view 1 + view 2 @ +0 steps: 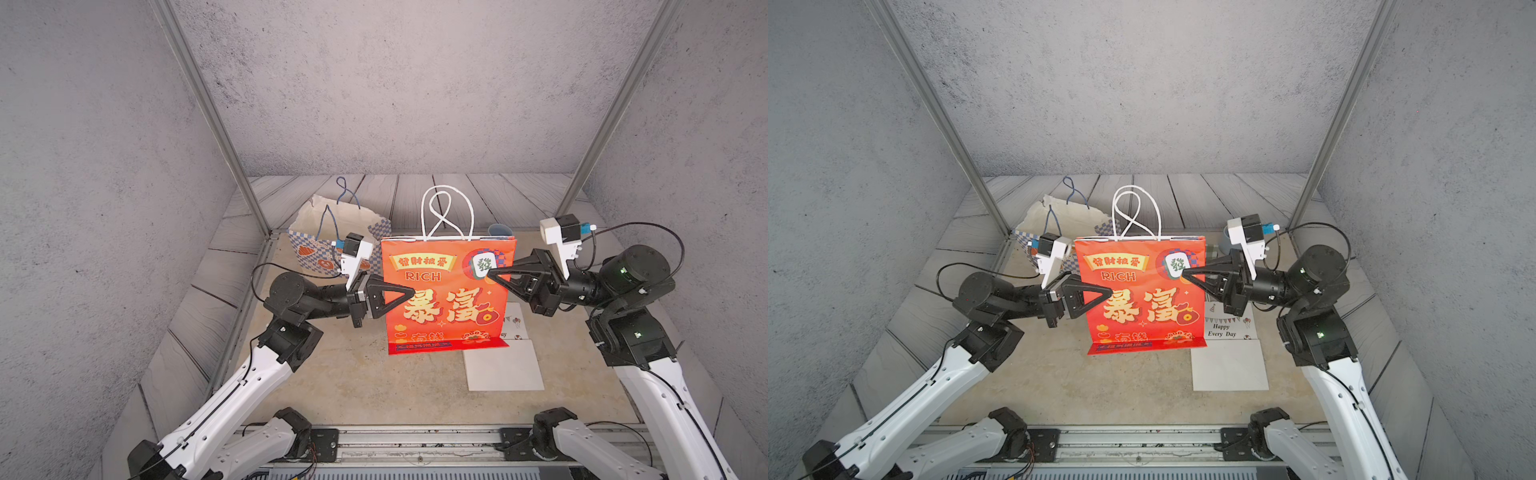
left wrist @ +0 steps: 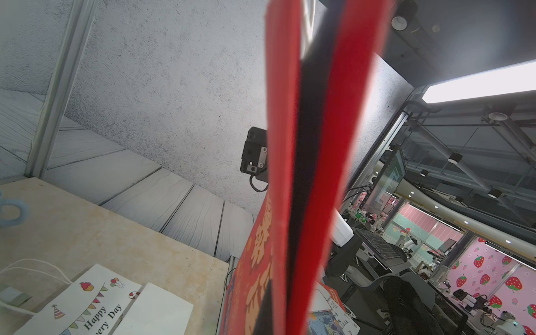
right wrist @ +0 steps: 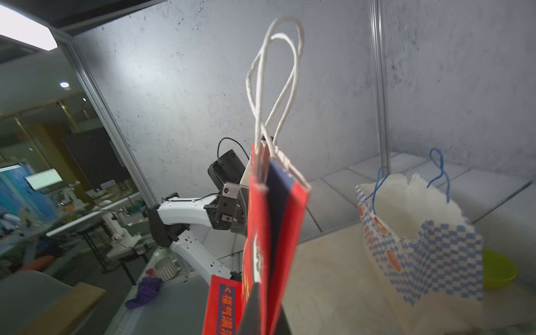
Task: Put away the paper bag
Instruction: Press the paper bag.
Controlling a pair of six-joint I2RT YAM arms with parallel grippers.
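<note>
1. Red paper bag [image 1: 446, 299]: flattened and upright at mid-table, held between my two arms.
2. Left gripper [image 1: 411, 292]: my arm reaches inward, roughly level. The jaws are closed on the bag's left edge, about halfway up.
3. Right gripper [image 1: 492, 275]: my arm reaches inward a little higher. The jaws are pinched tight on the right edge near the top.
4. The folded bottom hangs clear of the table. Hard to make out: the white bag [image 1: 503, 365] lying flat is partly covered. The blue cup [image 1: 498, 229] behind is mostly hidden. Both wrist views blur at close range.
</note>
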